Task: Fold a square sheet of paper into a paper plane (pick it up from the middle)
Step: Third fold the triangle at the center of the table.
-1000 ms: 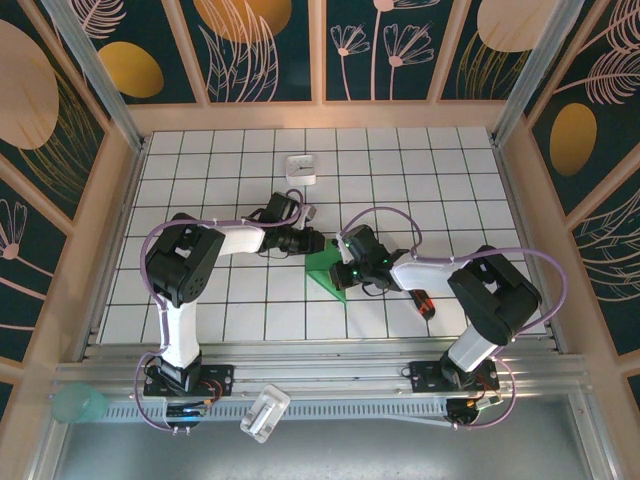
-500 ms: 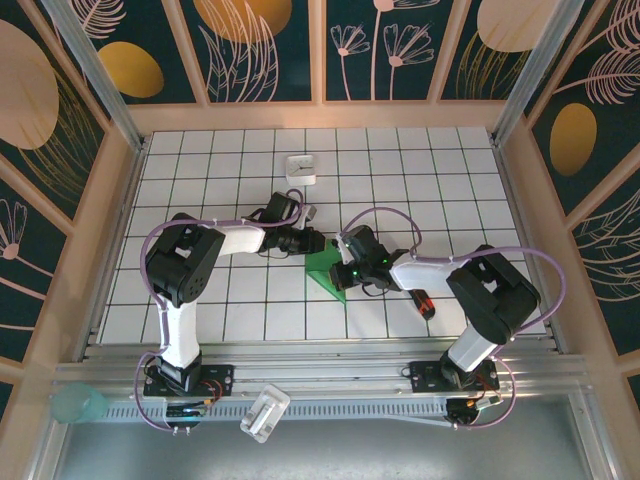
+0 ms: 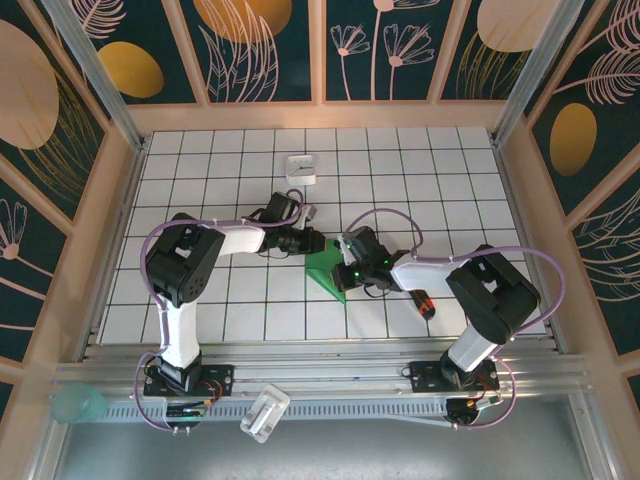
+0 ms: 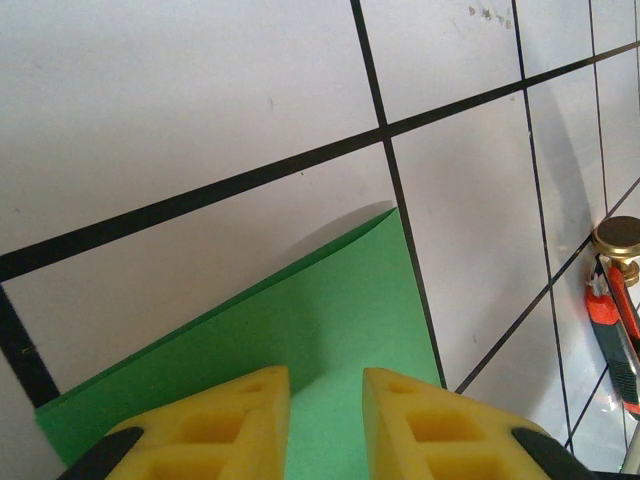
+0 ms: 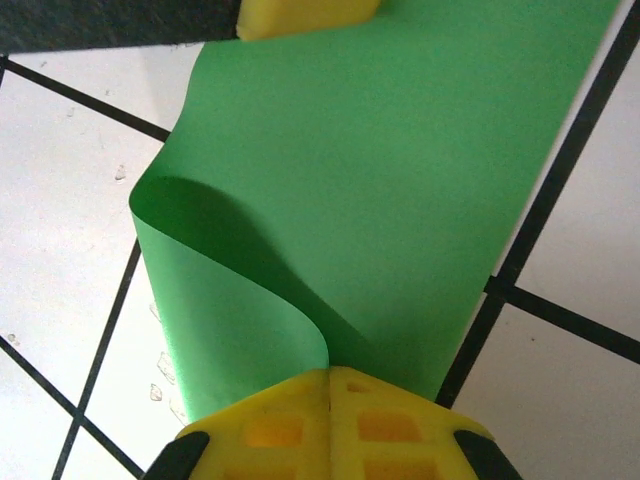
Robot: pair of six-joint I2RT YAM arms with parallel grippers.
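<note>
Top view: green sheet, partly folded, lies on tiles mid-table between my wrists. My left gripper at its far edge, my right gripper at its right side.
Left wrist view: my yellow fingers stand apart with narrow gap, sheet flat beneath them.
Right wrist view: my right fingers pressed together, clamped on sheet's lifted, curled flap.

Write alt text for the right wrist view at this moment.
The right gripper, its yellow jaws shut, pinches the near edge of the green sheet of paper, which curls up into a loose fold above the white tiled table. A second yellow fingertip sits at the paper's far edge, at the top of the view.
</note>
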